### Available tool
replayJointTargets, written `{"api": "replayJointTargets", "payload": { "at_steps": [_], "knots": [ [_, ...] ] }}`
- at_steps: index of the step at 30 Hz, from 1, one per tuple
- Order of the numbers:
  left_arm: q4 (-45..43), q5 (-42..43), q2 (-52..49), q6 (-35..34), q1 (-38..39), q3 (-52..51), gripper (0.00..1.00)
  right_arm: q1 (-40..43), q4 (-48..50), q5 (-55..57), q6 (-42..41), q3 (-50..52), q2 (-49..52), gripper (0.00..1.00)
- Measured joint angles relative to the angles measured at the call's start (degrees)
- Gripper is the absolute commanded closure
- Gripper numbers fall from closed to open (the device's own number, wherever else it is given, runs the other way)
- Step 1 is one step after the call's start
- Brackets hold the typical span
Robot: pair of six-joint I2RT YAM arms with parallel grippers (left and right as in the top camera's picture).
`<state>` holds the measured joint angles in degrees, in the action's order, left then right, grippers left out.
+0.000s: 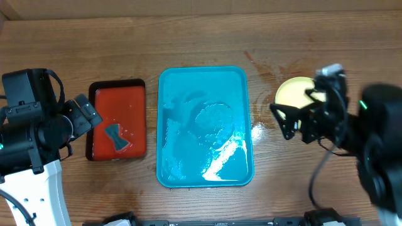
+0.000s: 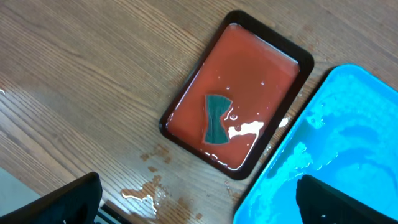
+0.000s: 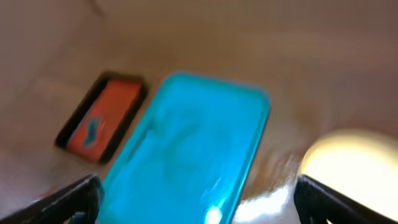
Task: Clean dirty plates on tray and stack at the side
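The turquoise tray [image 1: 204, 125] lies in the middle of the table, wet and shiny, with no plate on it. A pale yellow plate [image 1: 294, 92] rests on the wood to the tray's right, its near edge hidden by my right gripper [image 1: 281, 121]. That gripper hovers open and empty just in front of the plate. The blurred right wrist view shows the tray [image 3: 186, 143] and the plate [image 3: 354, 165] past the spread fingers [image 3: 68, 199]. My left gripper [image 1: 89, 113] stands open and empty at the far left.
A red tray with a black rim [image 1: 92, 125] holds reddish water and a grey-green sponge [image 1: 117, 138], left of the turquoise tray. Puddles lie on the wood between the trays [image 2: 152, 193] and right of the turquoise tray [image 1: 259, 130].
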<state>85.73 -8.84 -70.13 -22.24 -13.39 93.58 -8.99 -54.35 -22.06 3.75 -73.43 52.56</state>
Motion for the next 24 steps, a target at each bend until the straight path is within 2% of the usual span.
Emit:
{"api": "replayJointTargets", "payload": {
  "at_steps": [7,16,24],
  "knots": [
    [0.0,0.0,0.0,0.0,0.0,0.1,0.00,0.2,18.9,2.3,3.5,18.4,-19.3,0.00],
    [0.0,0.0,0.0,0.0,0.0,0.2,0.00,0.4,32.2,3.0,4.0,49.6,-36.6,0.00],
    [0.0,0.0,0.0,0.0,0.0,0.2,0.00,0.4,40.4,2.7,3.8,64.3,-50.2,0.00]
  ]
}}
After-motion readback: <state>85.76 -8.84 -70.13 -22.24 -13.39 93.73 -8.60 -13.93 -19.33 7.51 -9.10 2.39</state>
